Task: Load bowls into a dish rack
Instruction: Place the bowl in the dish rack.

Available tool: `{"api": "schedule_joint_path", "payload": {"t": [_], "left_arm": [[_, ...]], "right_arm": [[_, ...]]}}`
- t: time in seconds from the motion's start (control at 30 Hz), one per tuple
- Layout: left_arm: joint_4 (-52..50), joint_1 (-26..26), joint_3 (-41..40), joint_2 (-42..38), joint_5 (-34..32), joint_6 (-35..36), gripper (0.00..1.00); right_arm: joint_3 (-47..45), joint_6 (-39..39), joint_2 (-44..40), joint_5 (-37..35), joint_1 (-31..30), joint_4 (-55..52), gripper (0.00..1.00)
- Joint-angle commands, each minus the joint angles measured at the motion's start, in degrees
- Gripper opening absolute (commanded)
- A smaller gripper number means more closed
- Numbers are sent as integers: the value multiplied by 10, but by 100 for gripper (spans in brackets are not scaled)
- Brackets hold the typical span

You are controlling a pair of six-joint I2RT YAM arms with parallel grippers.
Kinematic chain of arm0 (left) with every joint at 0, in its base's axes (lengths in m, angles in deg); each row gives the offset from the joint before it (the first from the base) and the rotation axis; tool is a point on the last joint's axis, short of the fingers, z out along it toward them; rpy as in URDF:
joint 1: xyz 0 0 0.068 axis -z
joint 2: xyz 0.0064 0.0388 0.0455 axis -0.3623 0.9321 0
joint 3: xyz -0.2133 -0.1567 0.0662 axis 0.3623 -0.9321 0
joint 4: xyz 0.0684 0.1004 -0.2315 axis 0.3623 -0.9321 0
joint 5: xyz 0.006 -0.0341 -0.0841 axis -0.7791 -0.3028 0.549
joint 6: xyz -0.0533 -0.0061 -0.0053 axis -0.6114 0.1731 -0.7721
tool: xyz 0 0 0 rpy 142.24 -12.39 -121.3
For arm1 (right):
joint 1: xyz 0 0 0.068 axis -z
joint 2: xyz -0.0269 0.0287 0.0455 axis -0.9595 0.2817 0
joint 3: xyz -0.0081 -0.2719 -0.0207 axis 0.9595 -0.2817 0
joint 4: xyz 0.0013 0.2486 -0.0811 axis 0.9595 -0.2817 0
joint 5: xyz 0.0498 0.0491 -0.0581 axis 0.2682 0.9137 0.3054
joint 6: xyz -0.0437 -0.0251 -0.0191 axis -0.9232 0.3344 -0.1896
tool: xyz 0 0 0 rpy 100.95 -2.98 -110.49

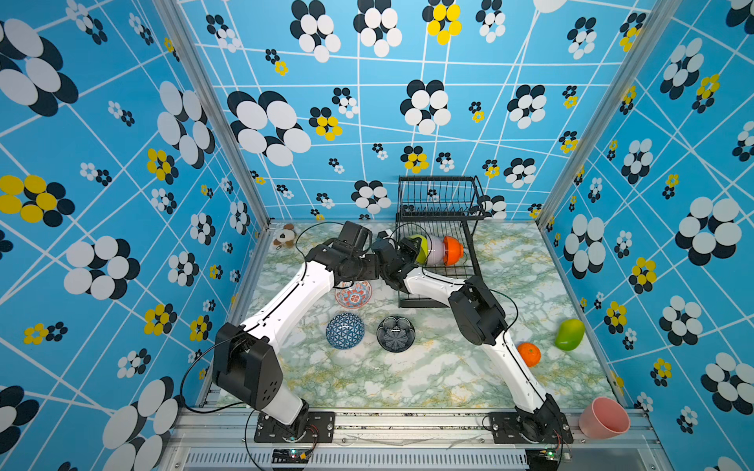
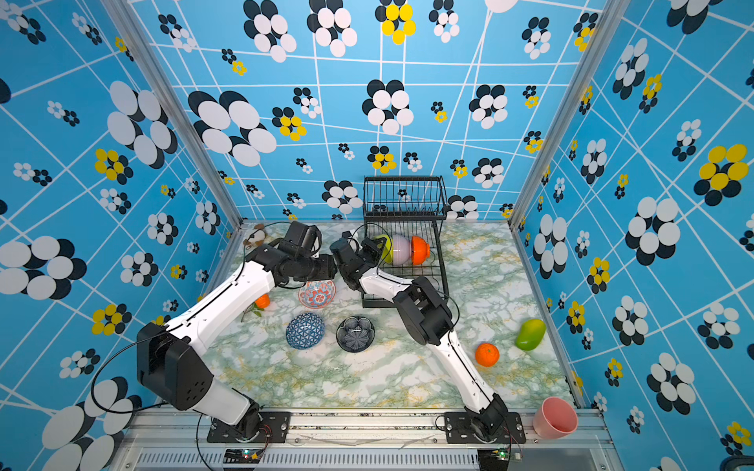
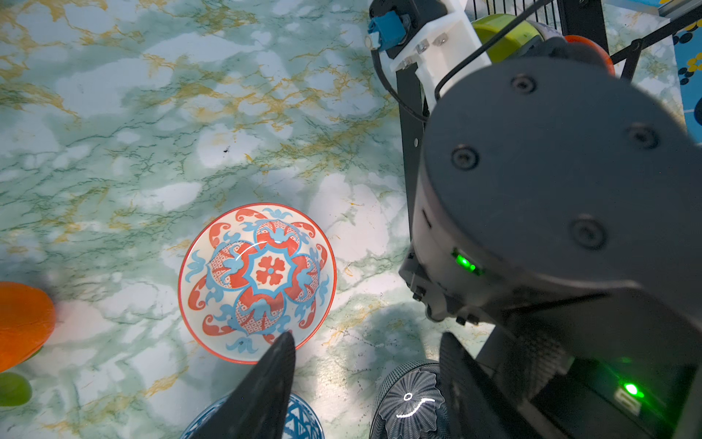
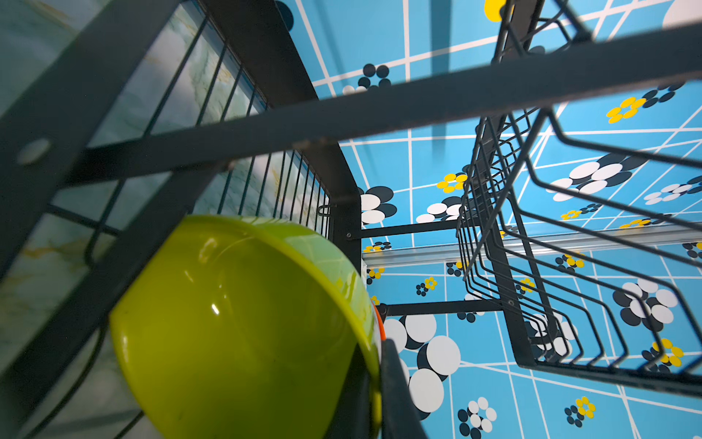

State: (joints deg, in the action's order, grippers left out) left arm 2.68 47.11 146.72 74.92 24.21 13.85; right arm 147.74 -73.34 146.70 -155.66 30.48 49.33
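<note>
The black wire dish rack (image 1: 438,195) stands at the back of the table. In its lower tray three bowls stand on edge: lime-green (image 1: 422,248), pale lilac (image 1: 435,249) and orange (image 1: 453,249). My right gripper (image 4: 374,399) is shut on the lime-green bowl (image 4: 243,327), pinching its rim inside the rack. Three bowls lie on the table: red-blue floral (image 1: 354,294), blue geometric (image 1: 344,330), and black with a white flower (image 1: 395,334). My left gripper (image 3: 366,338) hangs open and empty above the table, between the floral bowl (image 3: 258,281) and the black bowl (image 3: 410,403).
An orange fruit (image 1: 529,354) and a green fruit (image 1: 570,334) lie at the right. A pink cup (image 1: 604,418) sits on the front rail. A plush toy (image 1: 284,236) is in the back left corner. Another orange (image 2: 262,301) lies under my left arm.
</note>
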Motion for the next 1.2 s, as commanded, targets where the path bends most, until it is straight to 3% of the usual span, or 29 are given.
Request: {"api": "schedule_joint_path", "payload": {"t": [0.0, 0.57, 1.17], "left_arm": [[2, -1, -9, -10, 3, -1, 63], [2, -2, -8, -15, 1, -1, 63], [2, -2, -8, -17, 1, 0, 63]], "right_arm": [[21, -4, 21, -1, -8, -6, 0], [32, -9, 31, 0, -17, -19, 0], [45, -9, 33, 1, -20, -28, 8]]}}
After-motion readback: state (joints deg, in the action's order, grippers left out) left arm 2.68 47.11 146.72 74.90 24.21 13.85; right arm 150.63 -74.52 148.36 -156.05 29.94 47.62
